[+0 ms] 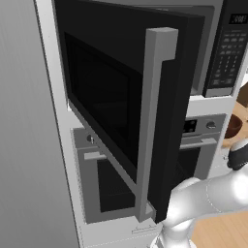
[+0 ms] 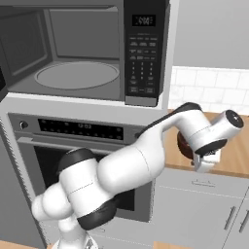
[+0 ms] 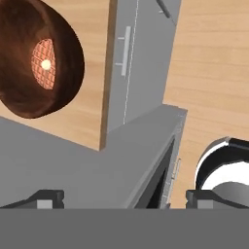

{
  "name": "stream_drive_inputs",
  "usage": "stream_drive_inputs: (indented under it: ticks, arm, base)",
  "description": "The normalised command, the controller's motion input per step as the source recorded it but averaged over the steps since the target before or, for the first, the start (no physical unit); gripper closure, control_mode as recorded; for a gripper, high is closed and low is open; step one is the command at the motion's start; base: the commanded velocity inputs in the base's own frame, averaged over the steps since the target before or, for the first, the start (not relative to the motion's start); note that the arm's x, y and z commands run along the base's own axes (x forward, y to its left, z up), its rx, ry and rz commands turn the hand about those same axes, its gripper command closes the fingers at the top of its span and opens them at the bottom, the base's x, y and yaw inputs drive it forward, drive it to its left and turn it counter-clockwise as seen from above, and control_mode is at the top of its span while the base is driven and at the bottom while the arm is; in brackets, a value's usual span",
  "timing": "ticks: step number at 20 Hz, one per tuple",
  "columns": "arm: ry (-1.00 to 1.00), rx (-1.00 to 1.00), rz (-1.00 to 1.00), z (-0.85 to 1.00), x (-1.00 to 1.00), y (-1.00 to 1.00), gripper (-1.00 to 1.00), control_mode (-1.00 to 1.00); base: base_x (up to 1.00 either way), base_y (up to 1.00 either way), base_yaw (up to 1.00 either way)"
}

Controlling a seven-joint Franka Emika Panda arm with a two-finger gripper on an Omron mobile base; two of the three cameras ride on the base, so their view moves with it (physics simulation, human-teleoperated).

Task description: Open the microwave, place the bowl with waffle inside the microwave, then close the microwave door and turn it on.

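Hand view: bowl [image 3: 34, 58] with waffle [image 3: 44, 64] on wooden counter [image 3: 87, 116], near its edge beside oven. Gripper [image 3: 124, 198] fingers apart, empty. Microwave door [image 1: 121, 116] open. Bowl likely rigid, light, smooth; judged best pinch at rim.

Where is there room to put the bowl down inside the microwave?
The round turntable inside the microwave is bare, walled at back and sides. The microwave door stands open. The wooden counter is crowded by the bowl and gripper.

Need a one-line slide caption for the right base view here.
Microwave open and empty, its turntable bare; the arm reaches right toward the brown bowl on the wooden counter.
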Motion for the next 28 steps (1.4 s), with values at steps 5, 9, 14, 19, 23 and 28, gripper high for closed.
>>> stream_drive_inputs:
  ticks: [5,9,14,19,23,28]
  arm:
    - [0.01,0.00,0.04,-0.20,0.36,0.03,-1.00,-1.00]
    - [0.03,0.00,0.03,-0.21,0.41,0.00,-1.00,-1.00]
    - [0.07,0.00,0.02,-0.23,0.50,0.00,-1.00,-1.00]
    - [0.09,0.00,0.04,-0.23,0.37,-0.03,-1.00,-1.00]
    - [0.03,0.00,0.05,-0.19,0.30,-0.05,-1.00,-1.00]
    - [0.00,0.00,0.05,-0.20,0.23,-0.12,-1.00,-1.00]
  base:
    - [0.00,0.00,0.00]
    - [0.00,0.00,0.00]
    - [0.00,0.00,0.00]
    - [0.00,0.00,0.00]
    - [0.00,0.00,0.00]
    - [0.00,0.00,0.00]
